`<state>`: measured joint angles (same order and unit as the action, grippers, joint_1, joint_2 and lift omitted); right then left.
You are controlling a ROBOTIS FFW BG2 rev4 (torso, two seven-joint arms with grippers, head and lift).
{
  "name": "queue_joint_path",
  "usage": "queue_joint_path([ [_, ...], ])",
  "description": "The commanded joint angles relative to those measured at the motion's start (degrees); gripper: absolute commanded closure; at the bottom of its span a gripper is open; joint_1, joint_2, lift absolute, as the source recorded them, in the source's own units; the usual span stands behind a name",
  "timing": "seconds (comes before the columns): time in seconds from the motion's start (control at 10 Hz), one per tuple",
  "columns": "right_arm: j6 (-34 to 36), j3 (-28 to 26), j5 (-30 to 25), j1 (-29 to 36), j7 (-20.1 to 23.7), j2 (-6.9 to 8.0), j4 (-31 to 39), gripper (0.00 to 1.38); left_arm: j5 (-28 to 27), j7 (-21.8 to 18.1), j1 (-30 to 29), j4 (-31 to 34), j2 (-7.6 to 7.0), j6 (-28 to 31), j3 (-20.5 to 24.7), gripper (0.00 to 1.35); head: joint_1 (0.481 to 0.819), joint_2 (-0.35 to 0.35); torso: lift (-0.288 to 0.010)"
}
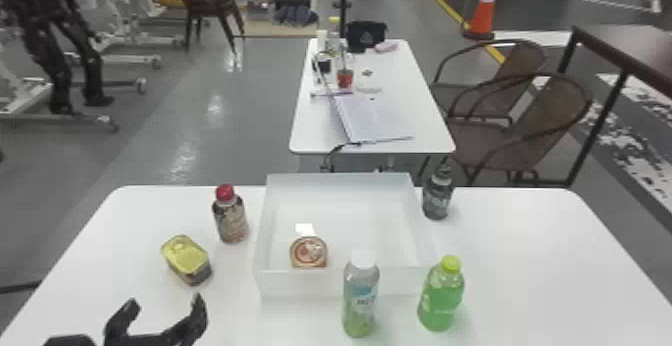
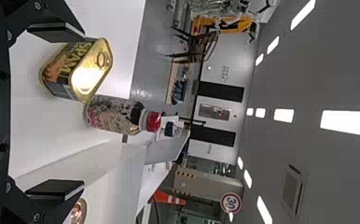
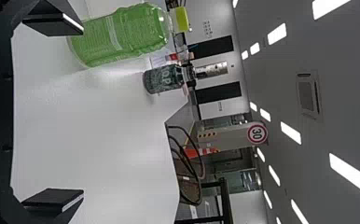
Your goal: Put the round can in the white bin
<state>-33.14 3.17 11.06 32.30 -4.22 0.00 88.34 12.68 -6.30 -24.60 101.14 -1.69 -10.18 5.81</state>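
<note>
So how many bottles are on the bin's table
4: red-capped one left of the bin, dark one right of it, white-capped one in front, green one at its near right corner.

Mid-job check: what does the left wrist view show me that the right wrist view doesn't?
Left wrist view: the open left claw, part of the round can, the yellow-lidded tin and the red-capped bottle.
Right wrist view: the open right claw, the green bottle and the dark bottle.
Both: the white table, orange cone and round sign.
</note>
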Motion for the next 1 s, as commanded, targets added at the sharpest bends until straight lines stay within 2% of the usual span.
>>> queue_joint_path([
  [0.0, 0.0, 0.0, 0.2, 0.2, 0.0, 0.05, 0.1, 0.07, -0.2, 0.4, -4.1, -0.1, 1.17, -0.8, 0.6, 0.18, 0.549, 0.000, -0.100],
  [0.1, 0.0, 0.0, 0.2, 0.4, 0.0, 0.05, 0.2, 0.07, -2.0, 1.1, -5.7, -0.1, 1.61, -1.5, 0.6, 0.18, 0.549, 0.000, -0.100],
  [0.2, 0.0, 0.0, 0.2, 0.4, 0.0, 0.05, 0.2, 0.07, -5.6, 3.9, -7.5, -0.1, 1.84, -4.0, 0.2, 0.18, 0.549, 0.000, -0.100],
  [0.3, 0.0, 0.0, 0.2, 0.4, 0.0, 0.05, 0.2, 0.07, -6.6, 6.4, -8.4, -0.8, 1.84, -6.2, 0.1, 0.18, 0.549, 0.000, -0.100],
  [0.5, 0.0, 0.0, 0.2, 0.3, 0.0, 0.05, 0.1, 0.07, -6.7, 6.5, -8.2, -2.9, 1.84, -9.8, 0.3, 0.18, 0.549, 0.000, -0.100],
  [0.9, 0.0, 0.0, 0.2, 0.1, 0.0, 0.05, 0.0, 0.07, -5.3, 6.6, -7.6, -3.8, 0.90, -10.5, -1.1, 0.18, 0.549, 0.000, -0.100],
])
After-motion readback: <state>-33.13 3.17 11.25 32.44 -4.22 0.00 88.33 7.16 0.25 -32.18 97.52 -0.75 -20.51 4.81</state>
